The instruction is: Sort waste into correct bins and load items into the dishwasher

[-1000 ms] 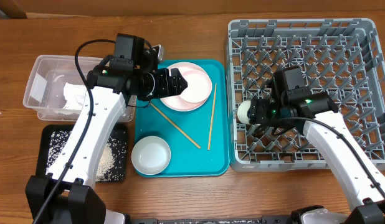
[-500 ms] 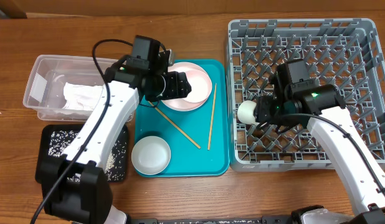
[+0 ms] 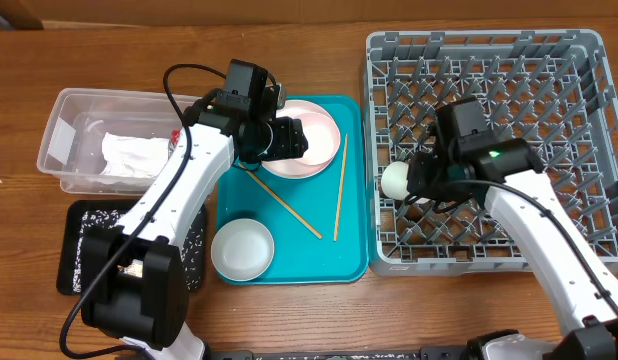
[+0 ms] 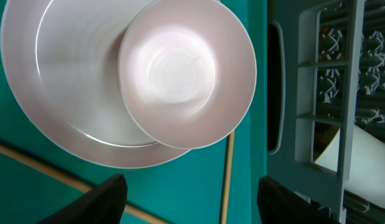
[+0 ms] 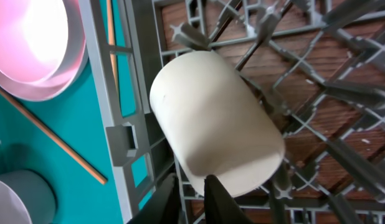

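Depicts loading stage: left claw (image 4: 195, 199) spread wide above pinkish-white bowl (image 4: 186, 71), probably calling for descent onto its rim; right claw (image 5: 191, 193) nearly closed at white cup (image 5: 217, 124), hold indiscernible.

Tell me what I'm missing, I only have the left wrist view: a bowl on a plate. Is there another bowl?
Observer: Yes, a second bowl sits near the teal tray's front edge.
Operator: Where's the cup?
Observer: The white cup lies on its side in the grey rack, at the wall nearest the teal tray.
Operator: And the bins?
Observer: A crumpled napkin is in the clear tub.
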`<state>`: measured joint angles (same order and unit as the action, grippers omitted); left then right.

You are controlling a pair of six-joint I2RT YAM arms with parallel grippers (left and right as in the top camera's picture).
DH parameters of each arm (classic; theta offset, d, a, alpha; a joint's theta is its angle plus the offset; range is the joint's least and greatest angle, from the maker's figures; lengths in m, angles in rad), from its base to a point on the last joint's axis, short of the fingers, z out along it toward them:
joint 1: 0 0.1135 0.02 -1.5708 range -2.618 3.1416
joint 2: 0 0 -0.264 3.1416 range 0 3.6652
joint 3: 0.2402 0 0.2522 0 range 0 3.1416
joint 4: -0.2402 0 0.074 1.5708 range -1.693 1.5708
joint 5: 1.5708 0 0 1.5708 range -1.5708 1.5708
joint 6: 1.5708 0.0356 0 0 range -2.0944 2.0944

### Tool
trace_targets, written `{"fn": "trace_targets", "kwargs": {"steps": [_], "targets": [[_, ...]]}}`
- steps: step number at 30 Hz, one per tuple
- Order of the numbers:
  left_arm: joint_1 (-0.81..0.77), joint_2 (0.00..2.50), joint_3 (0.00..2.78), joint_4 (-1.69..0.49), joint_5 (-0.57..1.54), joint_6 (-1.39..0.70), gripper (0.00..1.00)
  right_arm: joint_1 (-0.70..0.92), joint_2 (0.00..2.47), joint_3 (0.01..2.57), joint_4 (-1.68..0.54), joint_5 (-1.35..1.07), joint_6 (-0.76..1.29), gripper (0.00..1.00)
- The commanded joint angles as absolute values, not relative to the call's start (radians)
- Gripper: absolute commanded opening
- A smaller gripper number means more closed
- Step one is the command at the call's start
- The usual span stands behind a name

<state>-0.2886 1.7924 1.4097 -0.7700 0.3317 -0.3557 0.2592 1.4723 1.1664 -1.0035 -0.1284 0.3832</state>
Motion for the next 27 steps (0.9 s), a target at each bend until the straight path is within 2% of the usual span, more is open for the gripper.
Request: {"fn": "trace_targets", "kwargs": {"steps": [1,9,16,20,27], "targets": [[-0.294,1.808,1.409,-0.765,0.314,-0.344,0.69,0.276,1.496,1.156,-0.996,-0.134,0.408,0.24],[-0.294,1.808,1.409,-0.758,0.303,-0.344,0.70,0.276,1.506,1.140,-0.928,-0.164,0.450,0.33],[-0.294,1.808,1.409,-0.755,0.302,-0.344,0.70,0.276,1.506,1.140,-0.800,-0.285,0.390,0.54],[-0.293,1.808,1.409,-0.753,0.302,-0.344,0.70,0.272,1.505,1.159,-0.770,-0.286,0.322,0.63],[-0.296,1.810,1.409,-0.724,0.200,-0.344,0.69,0.272,1.486,1.311,-0.857,-0.286,0.253,0.68]]}}
